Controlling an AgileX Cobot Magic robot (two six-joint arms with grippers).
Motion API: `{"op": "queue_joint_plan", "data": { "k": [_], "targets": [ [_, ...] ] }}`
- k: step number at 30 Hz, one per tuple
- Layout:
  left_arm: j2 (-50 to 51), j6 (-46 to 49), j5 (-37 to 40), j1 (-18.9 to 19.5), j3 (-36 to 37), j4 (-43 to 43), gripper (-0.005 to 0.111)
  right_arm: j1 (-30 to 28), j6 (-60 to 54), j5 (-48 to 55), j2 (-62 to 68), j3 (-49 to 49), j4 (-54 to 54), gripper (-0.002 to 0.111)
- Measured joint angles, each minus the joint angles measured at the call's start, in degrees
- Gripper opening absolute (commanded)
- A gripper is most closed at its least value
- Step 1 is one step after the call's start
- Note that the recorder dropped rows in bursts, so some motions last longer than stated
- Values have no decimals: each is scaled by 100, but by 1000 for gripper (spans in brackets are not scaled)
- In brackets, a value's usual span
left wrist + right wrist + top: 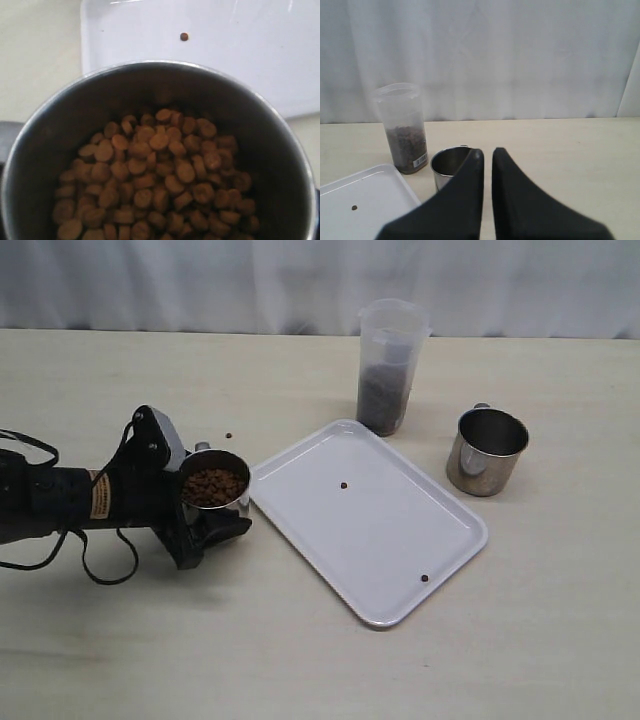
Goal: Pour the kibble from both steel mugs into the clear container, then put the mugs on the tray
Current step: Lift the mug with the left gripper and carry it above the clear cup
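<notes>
Gripping the full steel mug (150,85) is the step in hand, I'd say. It sits left of centre in the exterior view, just off the tray (380,530) at its left corner, loaded with kibble (160,185). The left gripper (218,490) has closed on it, one jaw above and one below the mug in frame. Can't tell if the mug is off the desk (540,620); the wrist view is mostly mug, with the tray and desk beyond it. To do it well: squeeze square across the body and confirm the grip before lifting. Keep the rim level on the carry to the clear container (390,365) at upper centre, which already shows a dark fill in its lower part. The container mouth looks barely wider than the mug, so get the lip over the rim first and tilt slowly. Loose pellets suggest spills come easily: two on the tray (343,484) and one on the desk (228,435). The container is tall and light-looking, so don't nudge it. The other steel mug (487,450), right of the tray, looks empty and isn't on the tray yet. The right gripper (486,150) is closed with nothing in it, hanging clear above the desk.
</notes>
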Motion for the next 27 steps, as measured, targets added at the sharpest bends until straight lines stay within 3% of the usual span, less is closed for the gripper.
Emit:
{"op": "queue_joint_plan", "data": {
  "k": [6,10,14,18,27],
  "targets": [
    [-555,-498,33,215,0,22,8,0,0,0,0,0,0,5],
    [-1122,-745,644,241,11,-96,8,0,0,0,0,0,0,5],
    [-1682,-535,1658,52,-38,-1130,0,0,0,0,0,0,0,5],
    [-2053,39,2548,-190,-366,-2142,0,0,0,0,0,0,0,5],
    [-2096,244,3557,-810,-1266,-2437,0,0,0,0,0,0,0,5]
  ]
}}
